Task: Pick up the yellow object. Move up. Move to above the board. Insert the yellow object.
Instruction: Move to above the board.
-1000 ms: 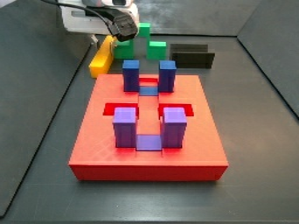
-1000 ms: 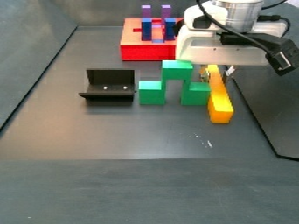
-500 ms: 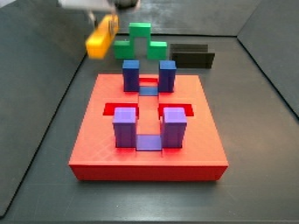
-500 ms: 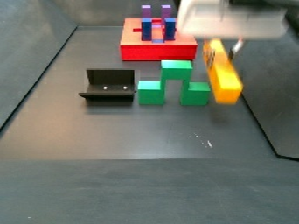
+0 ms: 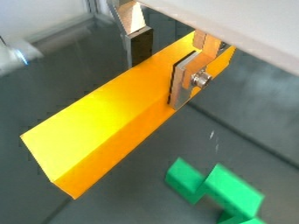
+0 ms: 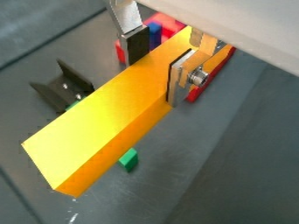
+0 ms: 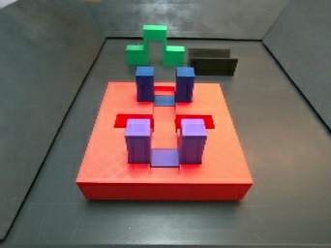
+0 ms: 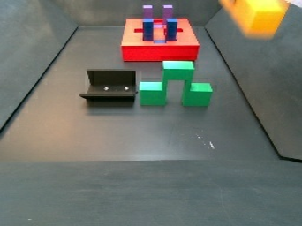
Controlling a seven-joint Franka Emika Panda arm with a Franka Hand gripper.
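We see the gripper (image 5: 163, 54) with its fingers (image 5: 184, 77) clamped on the middle of the yellow object (image 5: 111, 118), which hangs in the air well above the green stepped block (image 8: 177, 84). The board (image 7: 165, 145) lies on the floor beyond that green block, its blue and purple blocks (image 7: 161, 112) upright, with the fixture (image 8: 109, 86) just beside the green block.

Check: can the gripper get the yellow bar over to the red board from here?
Probably yes. The gripper holds the yellow object lifted well above the floor; nothing visible stands between it and the board, whose blocks sit lower.
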